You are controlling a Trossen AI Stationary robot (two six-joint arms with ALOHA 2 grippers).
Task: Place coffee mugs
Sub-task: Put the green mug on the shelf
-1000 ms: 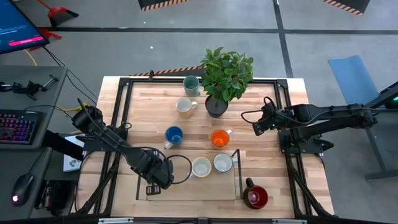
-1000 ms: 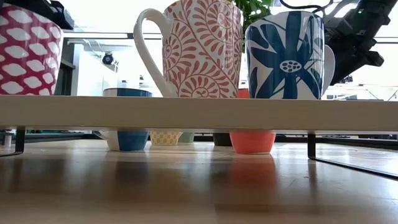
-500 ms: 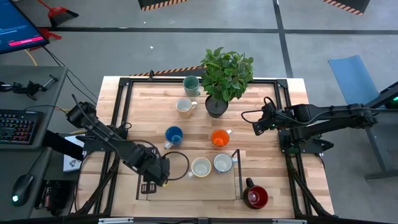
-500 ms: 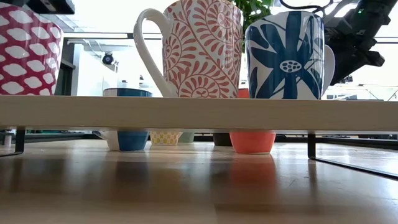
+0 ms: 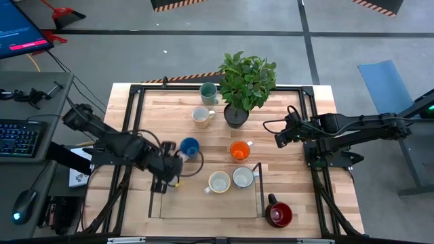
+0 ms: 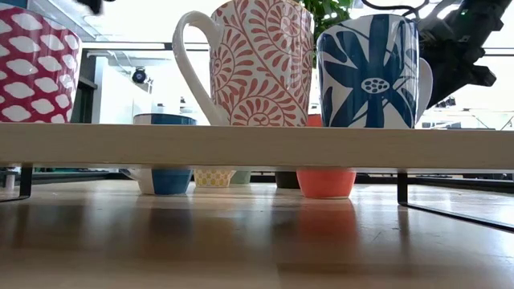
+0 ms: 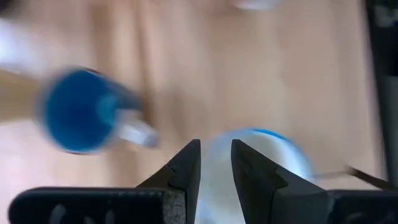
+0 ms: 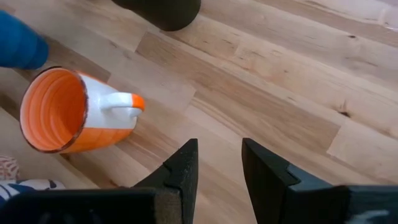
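Eight round glazed mugs stand apart on the pale plank table: teal mug and cream mug by the leafy plant in its dark pot, blue mug and orange mug mid-table, two white mugs and a red-and-white one on the raised board, red mug at the near edge. The left pincer, jaws narrowly apart and empty, hangs just beside the blue mug. The right pincer, slightly parted and empty, waits right of the orange mug.
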